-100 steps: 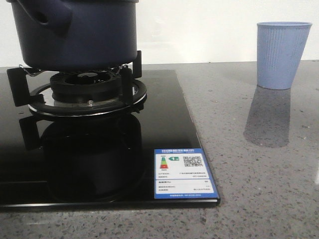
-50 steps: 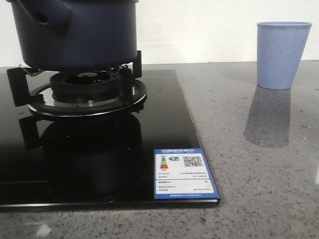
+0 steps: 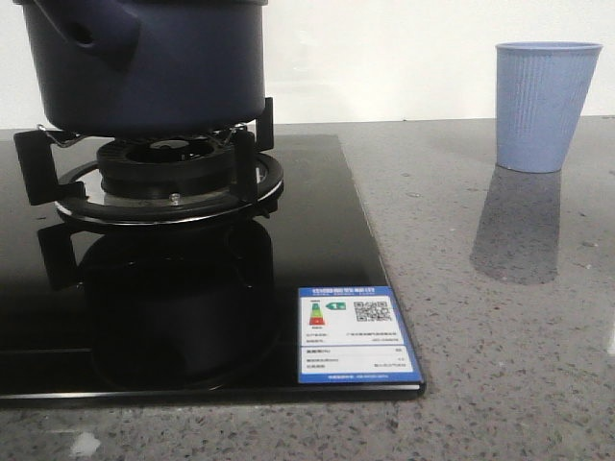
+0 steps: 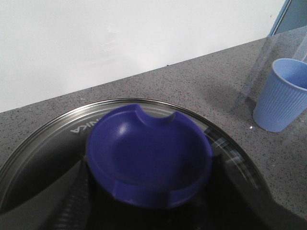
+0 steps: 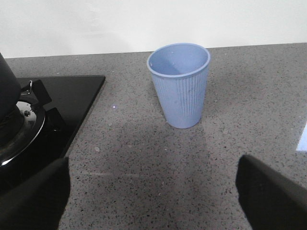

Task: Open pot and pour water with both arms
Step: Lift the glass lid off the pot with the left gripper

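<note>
The dark navy pot (image 3: 144, 67) stands on the burner's pan support (image 3: 168, 187), its stubby handle (image 3: 96, 29) turned toward the front left. No arm shows in the front view. In the left wrist view a glass lid (image 4: 43, 143) with a steel rim covers the pot. My left gripper (image 4: 151, 191) has its dark fingers (image 4: 76, 201) close against both sides of the lid's blue knob (image 4: 148, 148). My right gripper (image 5: 153, 191) is open and empty above the grey counter, a short way before the pale blue ribbed cup (image 5: 180, 84).
The black glass hob (image 3: 317, 240) carries a blue energy label (image 3: 354, 334) at its front right corner. The cup (image 3: 545, 106) stands upright on the grey counter to the right of the hob, near the white back wall. It also shows in the left wrist view (image 4: 283, 96).
</note>
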Motion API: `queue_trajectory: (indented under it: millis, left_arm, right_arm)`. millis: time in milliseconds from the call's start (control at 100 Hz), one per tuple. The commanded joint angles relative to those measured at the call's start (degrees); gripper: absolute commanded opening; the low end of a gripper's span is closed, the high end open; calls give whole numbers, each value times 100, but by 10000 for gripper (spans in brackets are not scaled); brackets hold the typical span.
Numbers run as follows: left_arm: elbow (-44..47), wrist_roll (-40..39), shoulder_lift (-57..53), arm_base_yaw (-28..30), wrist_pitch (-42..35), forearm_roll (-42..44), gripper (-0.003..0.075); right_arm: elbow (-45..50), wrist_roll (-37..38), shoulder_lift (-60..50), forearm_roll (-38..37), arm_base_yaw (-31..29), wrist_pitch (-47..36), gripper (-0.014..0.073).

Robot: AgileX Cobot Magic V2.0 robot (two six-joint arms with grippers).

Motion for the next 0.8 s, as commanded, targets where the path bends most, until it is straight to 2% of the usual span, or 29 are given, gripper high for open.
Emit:
queue_trajectory:
  millis: [0,480,790]
  left_arm:
    - [-214,13,-151,-26,-260,-168,399]
    - [-555,13,-540,-14,-266,-314,400]
    - [-777,13,-798,-14,-443,-314,400]
  right_arm:
    - [-199,-55,65,0,5,-431,611]
    - [-199,-67,471,-62,5,-460,611]
    - [-199,-77,1622,-62,5,-1791,611]
